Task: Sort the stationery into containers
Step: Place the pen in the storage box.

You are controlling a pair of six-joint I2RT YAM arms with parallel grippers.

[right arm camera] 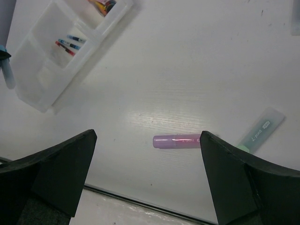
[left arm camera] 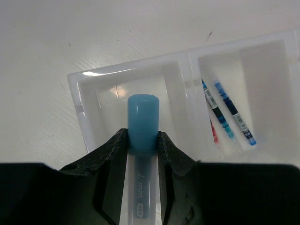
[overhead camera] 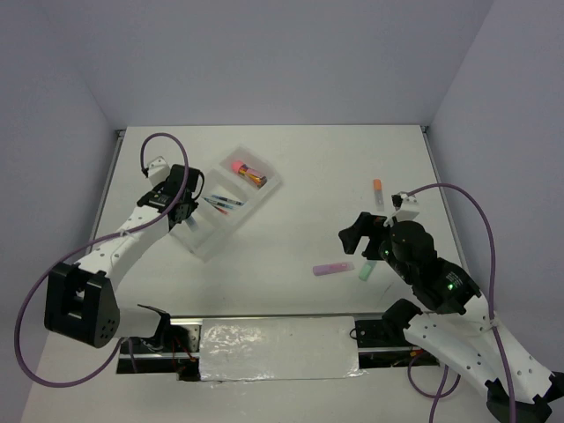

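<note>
Roughly halfway. Pens [left arm camera: 225, 115] in middle compartment of tray [left arm camera: 77, 108], pink-capped cylinder [overhead camera: 246, 171] in far one. Left end effector [left arm camera: 142, 140] pinching blue bar [left arm camera: 143, 117] over empty near compartment. Right end effector [right arm camera: 146, 154] spread above purple bar [right arm camera: 176, 140]. Green bar [right arm camera: 260, 131] and orange-tipped piece [overhead camera: 377, 191] unsorted on surface, right side.

A white tabletop [overhead camera: 317, 176] fills the middle of the top view, matte, with a few small dark specks and faint scuffs that show in the left wrist view [left arm camera: 70, 44]. Plain pale lavender-grey walls close it in at the back [overhead camera: 282, 62], left [overhead camera: 44, 132] and right [overhead camera: 511, 88]. A thin grey strip [overhead camera: 111, 172] runs along the left edge. At the near edge, a crinkled silvery sheet [overhead camera: 278, 348] lies flat just below a black rail [overhead camera: 264, 319].
</note>
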